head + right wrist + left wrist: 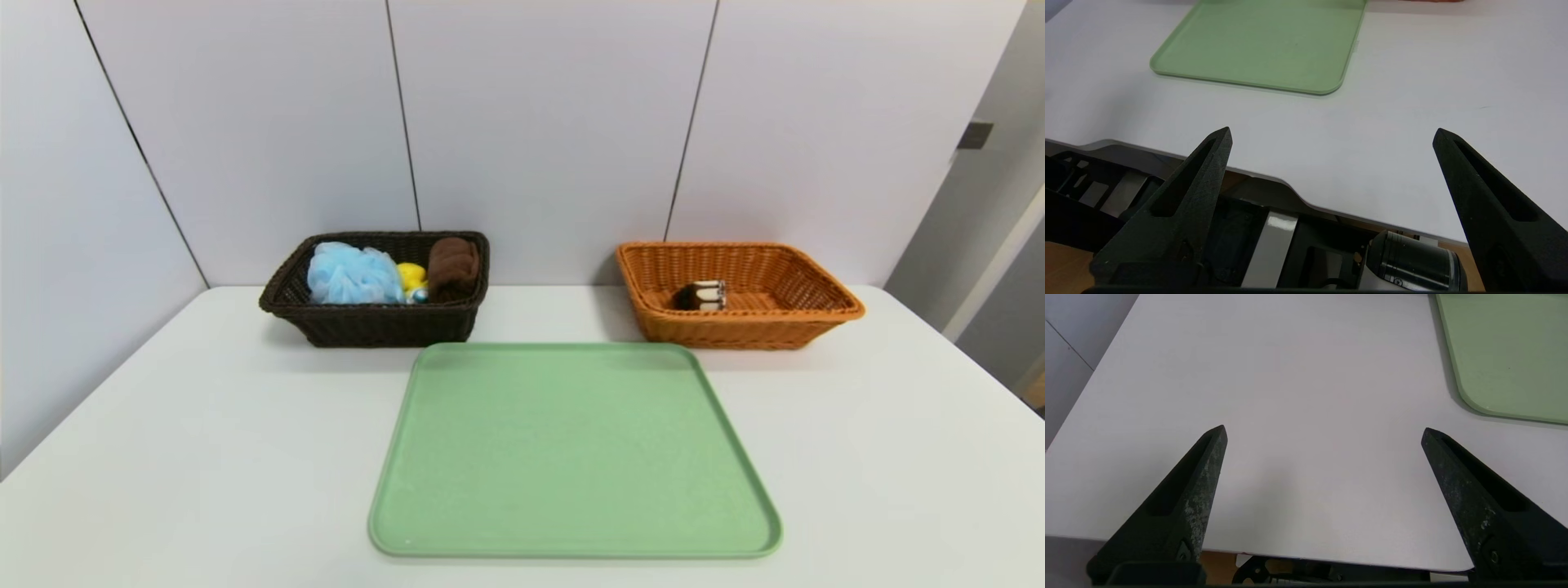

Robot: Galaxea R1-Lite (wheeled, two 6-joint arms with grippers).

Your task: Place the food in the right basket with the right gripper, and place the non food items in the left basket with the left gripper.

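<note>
The dark brown left basket [367, 325] at the back left holds a light blue bath pouf [351, 276], a yellow toy [412, 279] and a brown rolled cloth [453, 265]. In the orange right basket [784, 327] at the back right lies a dark brown and white food item [700, 296]. Neither arm shows in the head view. My left gripper [1324, 430] hangs open over the table's near left edge with nothing between its fingers. My right gripper [1333, 132] is open too, empty, over the near right edge.
A green tray [571, 523] lies bare in the middle of the white table [204, 441]; its corner [1502, 355] shows in the left wrist view and its near side [1265, 45] in the right wrist view. Grey wall panels stand behind the baskets.
</note>
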